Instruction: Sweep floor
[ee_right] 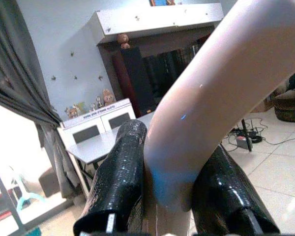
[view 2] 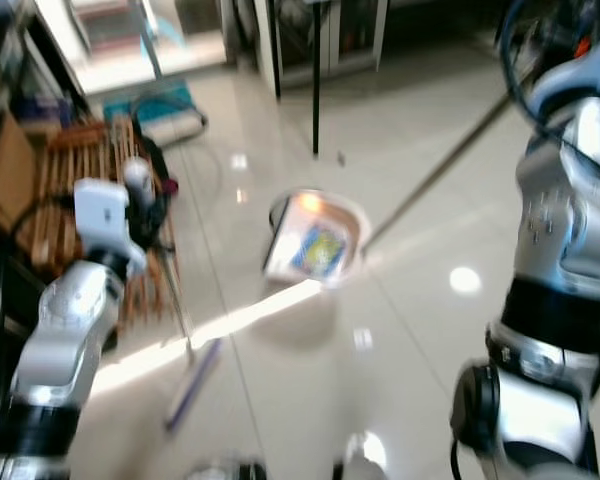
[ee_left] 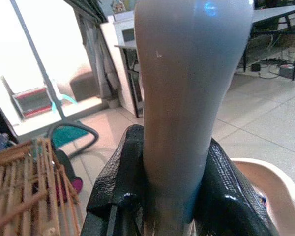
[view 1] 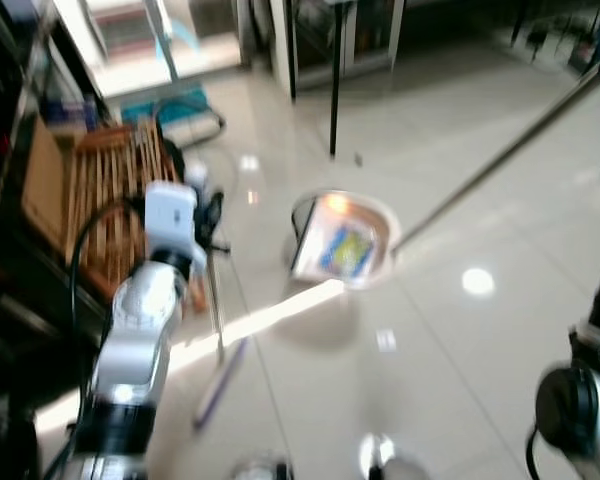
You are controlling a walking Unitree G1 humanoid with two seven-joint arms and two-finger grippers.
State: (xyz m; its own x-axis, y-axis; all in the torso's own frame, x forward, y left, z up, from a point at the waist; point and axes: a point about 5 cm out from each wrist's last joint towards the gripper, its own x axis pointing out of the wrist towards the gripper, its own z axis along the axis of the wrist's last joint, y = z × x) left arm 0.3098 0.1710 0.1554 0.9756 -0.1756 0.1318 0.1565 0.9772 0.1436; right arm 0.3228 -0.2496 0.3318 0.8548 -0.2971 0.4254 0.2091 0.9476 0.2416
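My left gripper is shut on the grey handle of a broom. In the eye views that gripper is at the left, and the thin broom stick runs down to a purple brush head on the floor. My right gripper is shut on a pale handle. That long handle slants down from the upper right to a cream dustpan held above the tiles in the middle. A blue and yellow flat item lies in the pan. The eye views are blurred.
A wooden slatted rack and dark furniture stand close on the left. A black table leg rises behind the dustpan, with a white cabinet beyond. A teal mat and a hose lie at the back left. Glossy tiles spread to the right.
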